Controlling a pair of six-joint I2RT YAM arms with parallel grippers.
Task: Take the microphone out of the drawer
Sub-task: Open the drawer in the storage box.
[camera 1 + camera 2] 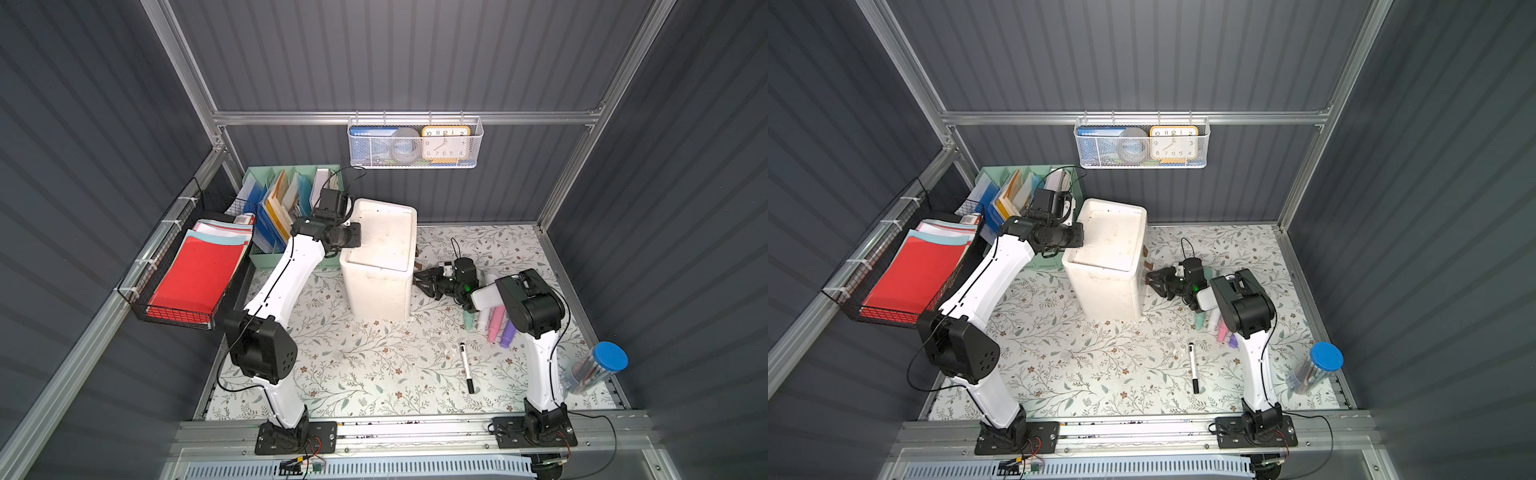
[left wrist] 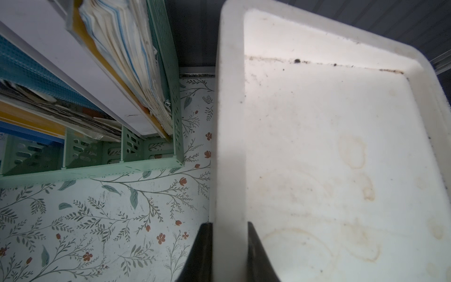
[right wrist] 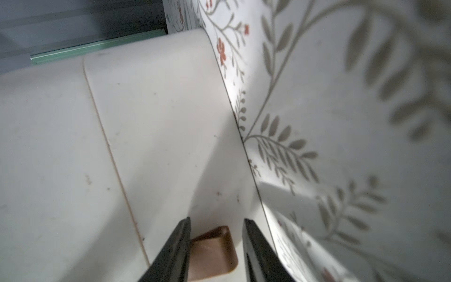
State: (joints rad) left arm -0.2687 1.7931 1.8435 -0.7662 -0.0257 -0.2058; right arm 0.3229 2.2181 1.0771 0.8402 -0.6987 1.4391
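A white drawer unit [image 1: 380, 257] [image 1: 1108, 253] stands mid-table, drawers closed, so the microphone is hidden. My left gripper [image 1: 356, 237] [image 2: 229, 244] is shut on the raised rim [image 2: 229, 146] of the unit's top, one finger outside and one inside. My right gripper [image 1: 420, 282] [image 3: 217, 244] is at the unit's right-hand front, open, its fingers straddling a brown drawer handle [image 3: 212, 254]. One finger lies against the handle and a gap shows on the other side. Brown handles [image 1: 1147, 266] stick out of the unit's front in a top view.
A green file organizer [image 1: 291, 199] stands behind the left arm, with a black wire basket of red paper [image 1: 195, 274] at the left wall. Pastel highlighters [image 1: 494, 324], a black marker [image 1: 466, 368] and a blue-capped clear tube [image 1: 594, 370] lie to the right. A mesh basket with a clock [image 1: 415, 143] hangs on the back wall.
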